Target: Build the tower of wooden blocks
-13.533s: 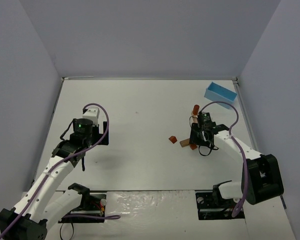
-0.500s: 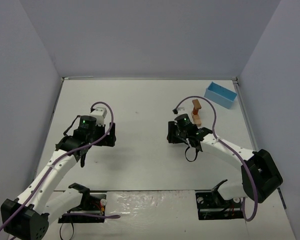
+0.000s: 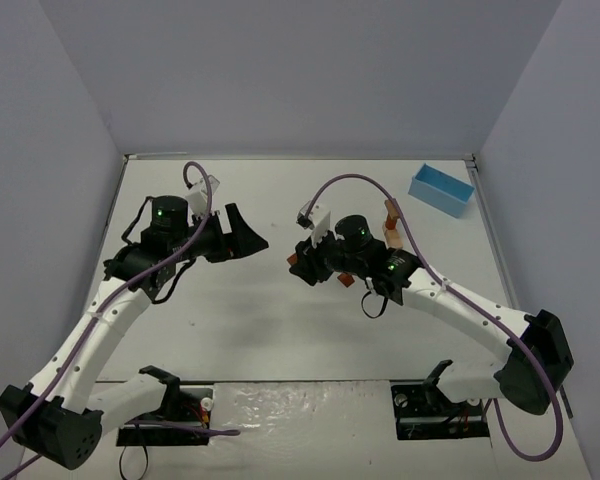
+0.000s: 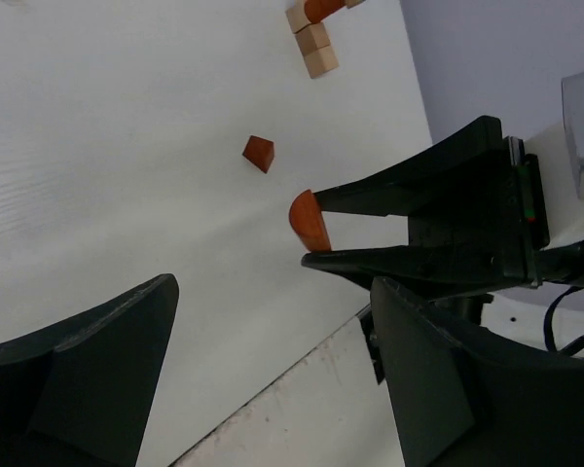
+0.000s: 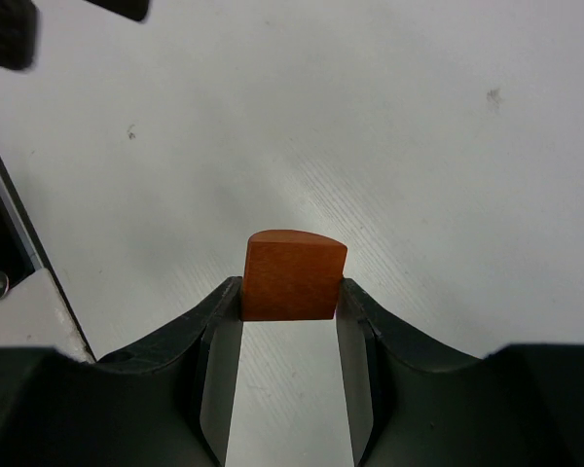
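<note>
White table (image 3: 280, 330), plain lavender walls (image 3: 280, 70) on three sides.

Half a second ago the right gripper (image 3: 300, 264) sat low, just at 9 o'clock of the wood block tower (image 3: 391, 228). It has now swung to mid-table with its jaws clamped on the reddish round-topped block (image 5: 294, 272).

The left gripper (image 3: 258, 240) has turned to face it from 9 o'clock. Its fingers are spread wide with nothing between them.

The blue box (image 3: 441, 190) stays at 2 o'clock.

The tower stands at 2 o'clock of table centre, unchanged. The small wedge block (image 4: 259, 153) lies on the table between the tower and the grippers.

Judgement: this looks like a hand-over or re-grip being set up. The round-topped piece is not yet on the tower.
</note>
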Robot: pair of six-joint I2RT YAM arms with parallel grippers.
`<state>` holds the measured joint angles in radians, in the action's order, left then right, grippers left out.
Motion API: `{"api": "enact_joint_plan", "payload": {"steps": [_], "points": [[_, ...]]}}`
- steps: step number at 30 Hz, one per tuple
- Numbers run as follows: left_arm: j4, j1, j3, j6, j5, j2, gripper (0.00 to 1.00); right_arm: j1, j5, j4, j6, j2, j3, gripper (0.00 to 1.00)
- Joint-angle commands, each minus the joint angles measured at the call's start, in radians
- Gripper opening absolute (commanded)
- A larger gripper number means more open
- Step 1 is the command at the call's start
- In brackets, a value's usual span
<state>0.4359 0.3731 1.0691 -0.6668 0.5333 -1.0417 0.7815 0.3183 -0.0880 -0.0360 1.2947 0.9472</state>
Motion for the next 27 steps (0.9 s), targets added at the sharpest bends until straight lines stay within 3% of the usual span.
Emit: {"api": "enact_joint_plan", "payload": {"steps": [1, 16, 27], "points": [[-0.065, 0.041, 0.085, -0.128, 0.062, -0.037, 0.75, 0.017, 0.066, -0.062, 0.077, 0.006, 0.089, 0.02], [-0.064, 0.138, 0.134, -0.196, 0.024, -0.187, 0.67, 0.019, 0.065, -0.056, 0.131, 0.029, 0.142, 0.03], [-0.157, 0.138, 0.110, -0.273, 0.036, -0.222, 0.51, 0.021, 0.054, -0.059, 0.129, 0.019, 0.134, 0.03]]}}
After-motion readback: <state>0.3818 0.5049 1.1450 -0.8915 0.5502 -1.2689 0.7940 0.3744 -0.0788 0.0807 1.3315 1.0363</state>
